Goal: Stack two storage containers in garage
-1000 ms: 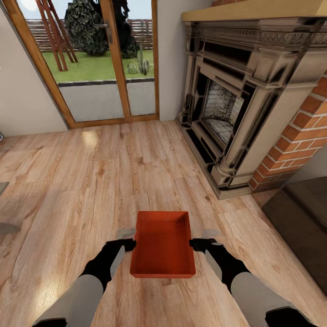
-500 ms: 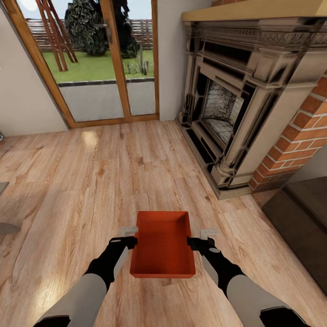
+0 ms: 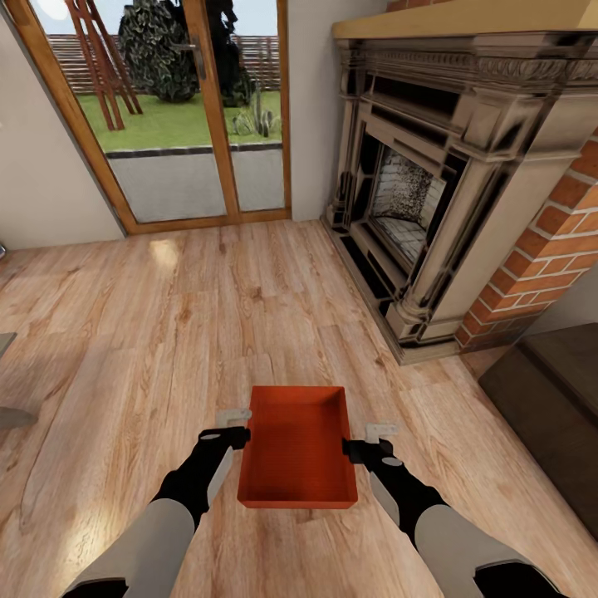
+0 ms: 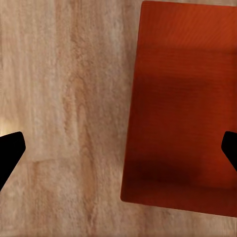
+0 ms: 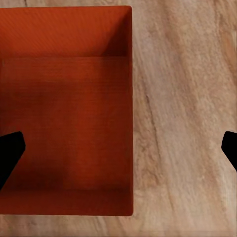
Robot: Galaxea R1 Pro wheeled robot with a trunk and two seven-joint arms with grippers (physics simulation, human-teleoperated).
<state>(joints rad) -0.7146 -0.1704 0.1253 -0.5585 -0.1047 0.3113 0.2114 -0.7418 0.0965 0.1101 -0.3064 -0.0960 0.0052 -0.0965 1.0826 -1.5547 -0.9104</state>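
Left claw (image 3: 235,425) and right claw (image 3: 374,442), both spread wide, straddling the long side walls of the shallow red-orange rectangular lidless bin (image 3: 299,447), with nothing clamped and contact not discernible. Bin empty, flat on the light wood-plank floor (image 3: 166,332) between the arms, near the brick fireplace (image 3: 465,208). Versus one second ago: left claw shifted slightly forward and right claw slightly back along the bin's sides, bin unmoved.

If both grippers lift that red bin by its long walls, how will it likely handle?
The bin is empty and thin-walled, so probably light; its walls may flex under a squeeze. Flat-bottomed on the wood floor, it should slide, not roll. Held on one side alone, it would probably tilt.
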